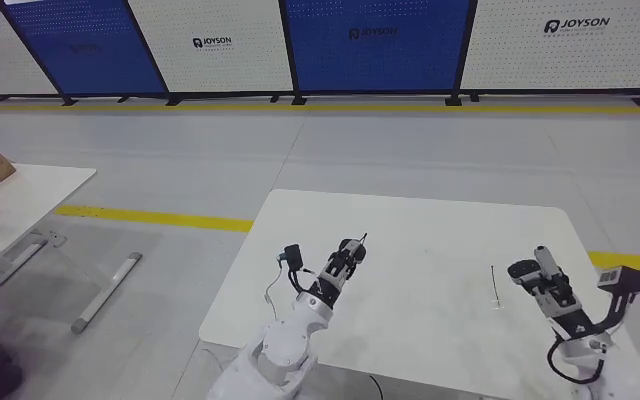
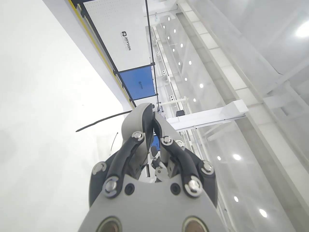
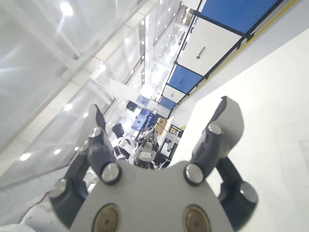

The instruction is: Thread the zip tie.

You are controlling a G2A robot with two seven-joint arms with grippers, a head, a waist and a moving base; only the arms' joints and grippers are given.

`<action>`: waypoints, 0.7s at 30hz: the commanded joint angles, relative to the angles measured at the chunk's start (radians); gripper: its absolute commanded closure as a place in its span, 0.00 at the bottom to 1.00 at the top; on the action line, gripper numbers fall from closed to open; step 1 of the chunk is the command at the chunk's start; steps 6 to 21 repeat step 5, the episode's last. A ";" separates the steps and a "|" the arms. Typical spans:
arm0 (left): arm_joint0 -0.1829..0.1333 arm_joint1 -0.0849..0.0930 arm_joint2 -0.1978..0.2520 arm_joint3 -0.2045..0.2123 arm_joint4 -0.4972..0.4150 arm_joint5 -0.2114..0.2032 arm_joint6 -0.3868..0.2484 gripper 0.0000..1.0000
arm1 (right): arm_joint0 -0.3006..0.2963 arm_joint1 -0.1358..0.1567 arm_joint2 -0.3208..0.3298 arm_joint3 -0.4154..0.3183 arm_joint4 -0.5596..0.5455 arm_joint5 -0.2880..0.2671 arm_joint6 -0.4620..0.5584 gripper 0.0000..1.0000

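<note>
Zip tie [image 2: 101, 121], black and thin, is pinched near one end by the left gripper [image 2: 152, 112], whose jaws are clenched tight on it. The rest of the strip sticks out free from the fingertips in a slight curve. In the top view this pair sits over the left-middle part of the white tabletop [image 1: 420, 230], well away from the edge nearest the robot. The tie's free end points toward the tabletop's far side, and nothing else touches it.

Farther right lies a second tie [image 1: 495, 285], a thin dark strip flat on the tabletop's right half. It runs roughly front to back, with a small thicker end toward the front edge.

At the tabletop's right front is the right gripper [image 3: 160, 105], just to the right of that second tie and not touching it. Its jaws are released, spread wide apart with nothing between them, and it is well apart from the left gripper.
</note>
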 commanded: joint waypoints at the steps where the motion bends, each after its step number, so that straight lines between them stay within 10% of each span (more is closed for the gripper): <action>1: 0.000 0.000 0.000 0.000 0.000 0.000 0.000 1.00 | 0.000 0.000 0.000 0.000 0.000 0.000 0.000 0.00; 21: -0.005 -0.002 -0.002 0.019 0.072 -0.011 0.077 1.00 | 0.011 -0.003 0.000 0.008 0.017 0.050 -0.047 0.00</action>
